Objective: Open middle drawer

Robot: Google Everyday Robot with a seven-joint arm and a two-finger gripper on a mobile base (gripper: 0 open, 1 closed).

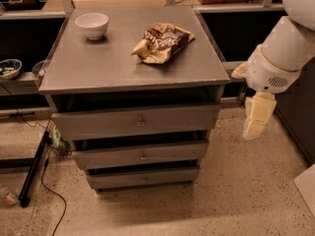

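The pincer (255,128) hangs off the bench's (108,65) right side, pointing down toward the speckled floor (246,191). It is higher than the top drawer (98,124) and clear of the bench's edge. It holds nothing and touches nothing. From this angle it reads as one cream block, so I cannot tell whether it is apart or together. The white arm (288,48) comes down to it from the upper right corner.

The middle drawer (108,157) is the second of three grey fronts stacked under the bench top. It lies between the taller top drawer and the narrow bottom drawer (118,179). Its small round knob (143,156) sits at the centre, well to the left of the pincer and lower than its tip. A dark gap shows above each front, and each lower front is shorter than the one above it.

On the bench top a white bowl (91,24) stands near the back left corner. A crumpled snack bag (162,42) lies right of centre, well apart from the bowl.

To the left, a small patterned bowl (9,68) rests on a low shelf. A black bar (33,167) lies on the floor beside a thin cable (54,195).
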